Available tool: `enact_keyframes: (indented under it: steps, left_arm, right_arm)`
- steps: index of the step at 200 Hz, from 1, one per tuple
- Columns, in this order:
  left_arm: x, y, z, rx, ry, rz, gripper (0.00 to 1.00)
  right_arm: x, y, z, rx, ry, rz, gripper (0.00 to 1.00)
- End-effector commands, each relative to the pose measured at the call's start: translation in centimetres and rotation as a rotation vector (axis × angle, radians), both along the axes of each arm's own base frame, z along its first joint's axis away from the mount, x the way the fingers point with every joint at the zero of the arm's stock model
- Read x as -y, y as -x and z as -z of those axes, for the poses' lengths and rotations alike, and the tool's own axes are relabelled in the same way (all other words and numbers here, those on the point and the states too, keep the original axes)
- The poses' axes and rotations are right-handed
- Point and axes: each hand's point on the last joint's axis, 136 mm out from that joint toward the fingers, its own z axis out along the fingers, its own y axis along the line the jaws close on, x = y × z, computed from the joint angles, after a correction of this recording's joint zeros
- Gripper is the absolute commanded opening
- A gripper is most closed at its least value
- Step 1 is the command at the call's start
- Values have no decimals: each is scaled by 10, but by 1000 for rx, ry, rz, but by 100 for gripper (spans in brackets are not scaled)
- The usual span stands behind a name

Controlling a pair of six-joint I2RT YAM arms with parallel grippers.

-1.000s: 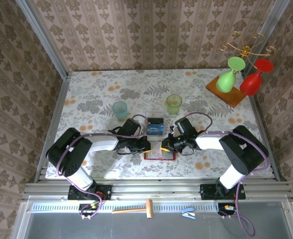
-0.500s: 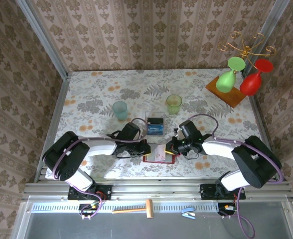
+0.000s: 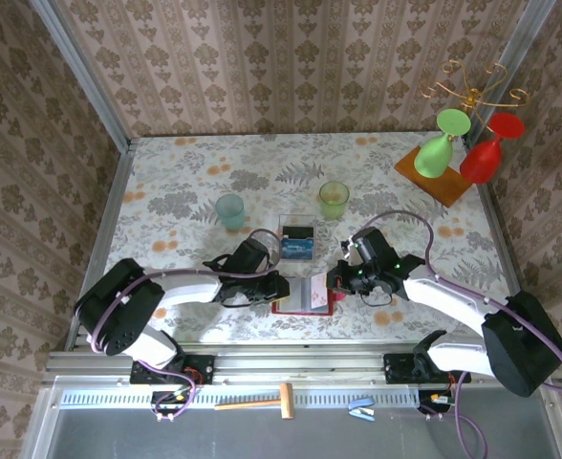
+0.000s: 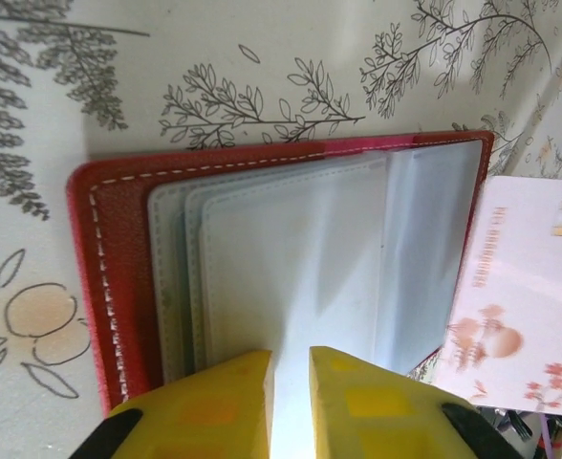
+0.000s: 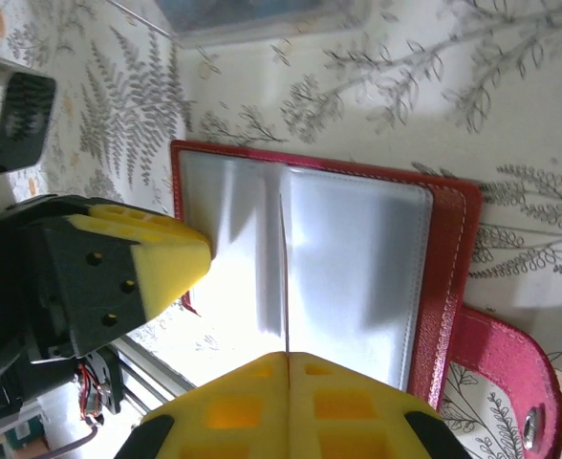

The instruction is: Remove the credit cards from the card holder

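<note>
At the red card holder (image 4: pixel 118 268), a white-pink card (image 4: pixel 522 287) is clamped by the right hand (image 5: pixel 286 360) — left hand (image 4: pixel 290 361) narrowly parted.

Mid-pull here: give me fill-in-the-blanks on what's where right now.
The wallet lies ___ on the table.
The pink card is held by the ___ gripper.
The card in the box is ___.
Missing words: open, right, blue.
</note>
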Motion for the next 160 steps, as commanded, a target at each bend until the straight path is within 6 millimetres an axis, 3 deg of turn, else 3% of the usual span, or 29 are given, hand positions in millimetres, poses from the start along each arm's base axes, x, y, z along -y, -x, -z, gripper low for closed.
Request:
enact_keyframes:
  steps: [1,80,91,160]
  left_arm:
    - [0,-8,-14,25,-19,-15,20]
    - [-26,-33,-35,79,18,-83,23]
    - [-31,-38,-34,76,21,-96,23]
    - [-48,-60,-30,60,34,-134,24]
  right_arm:
    - [7,-6,-18,89,88,-78,0]
    - [4,-49,-60,361,361,-464,0]
    - [3,-57,-54,376,407,-535,0]
    - [-17,-97,-64,540,534,-1014,0]
